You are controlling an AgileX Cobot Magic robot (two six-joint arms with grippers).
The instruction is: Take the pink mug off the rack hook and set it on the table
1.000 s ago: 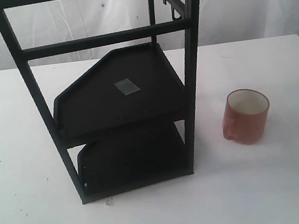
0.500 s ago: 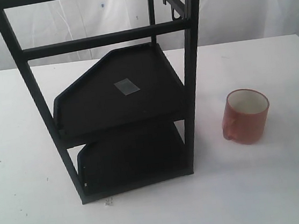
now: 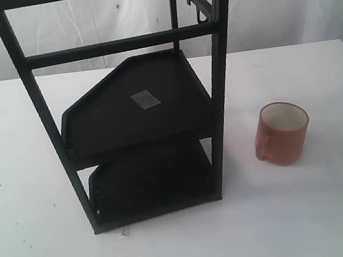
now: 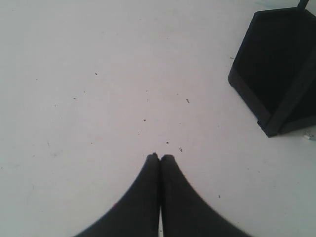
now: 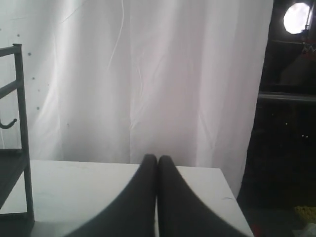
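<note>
pink mug (image 3: pixel 282 133) upright on the table (image 3: pixel 42 242), mouth up, handle turned toward the rack (image 3: pixel 221 85) and well apart from it on its right side. the small hook (image 3: pixel 201 16) on the upper rail hangs bare. judged from this layout, the task looks complete, with nothing left but parking the arms. neither arm appears in the exterior view. left gripper (image 4: pixel 159 157): fingers pressed together on nothing, pointed down over bare table, near a corner of the rack's tray. right gripper (image 5: pixel 157 158): fingers likewise pressed together and empty, held roughly level, facing the white curtain (image 5: pixel 148 74); it probably sits high over the table, though the wrist view gives little to go on.
</note>
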